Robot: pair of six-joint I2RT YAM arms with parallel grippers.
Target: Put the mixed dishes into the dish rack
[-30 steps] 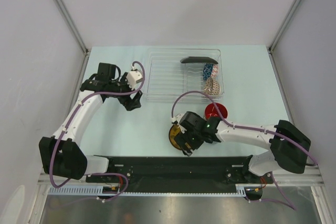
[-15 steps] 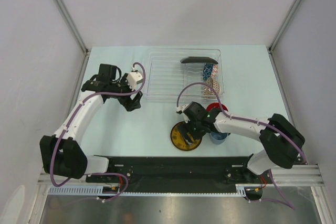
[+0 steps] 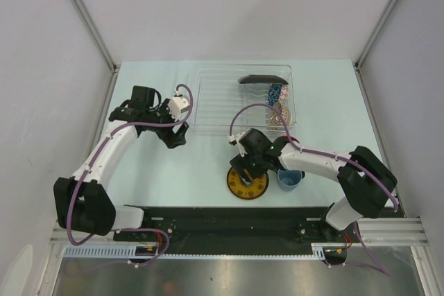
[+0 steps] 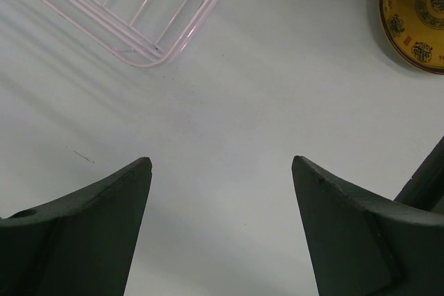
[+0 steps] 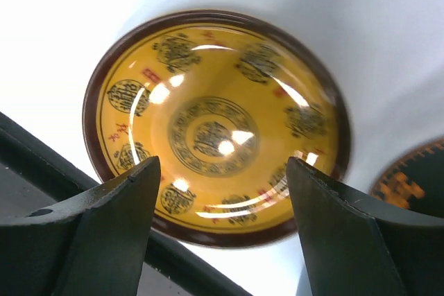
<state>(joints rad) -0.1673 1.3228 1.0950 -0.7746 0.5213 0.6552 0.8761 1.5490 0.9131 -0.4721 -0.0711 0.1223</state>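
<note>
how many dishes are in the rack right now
3, all at the right end of the dish rack: black square plate farthest, blue mosaic bowl next, pinkish-white bowl nearest, partly behind a cable.

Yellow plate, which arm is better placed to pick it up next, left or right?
Right. The right gripper hangs open directly above the yellow plate, framing it in the wrist view. The left gripper is open over bare table near the dish rack corner, farther from the plate.

left arm [image 3: 104, 149]: white links, black joints, purple cable trailing along it | right arm [image 3: 316, 163]: same white-and-black build, purple cable looped above | fingers [image 4: 76, 240]: matte black, tapered wedges | base rail [image 3: 222, 218]: black, lower frame
</note>
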